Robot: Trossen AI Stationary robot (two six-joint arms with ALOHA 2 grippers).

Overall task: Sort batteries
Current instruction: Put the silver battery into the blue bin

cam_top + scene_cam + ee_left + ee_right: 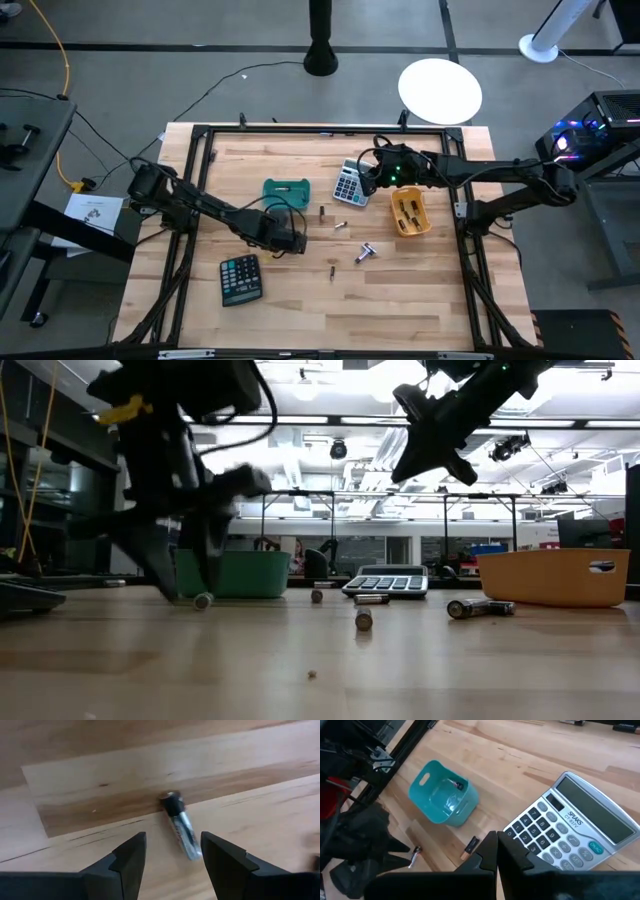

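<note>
Your left gripper [172,851] sits low on the counter [400,300], jaws spread wide around a battery [181,824] lying flat between them, not gripped. Your right gripper [496,851] hangs above the grey calculator [572,832], jaws closed, empty.

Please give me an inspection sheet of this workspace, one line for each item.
Surface: wooden table, bare between the objects.
Job's things: loose batteries lie mid-table; teal tray holds at least one, yellow tray several.
Clutter: grey calculator by the trays, dark calculator apart.
Grippers: left gripper low, fingers open around a battery; right gripper shut, above the grey calculator.
Cables: black cable on the floor.
Surroundings: white round disc on the floor beyond the table.
</note>
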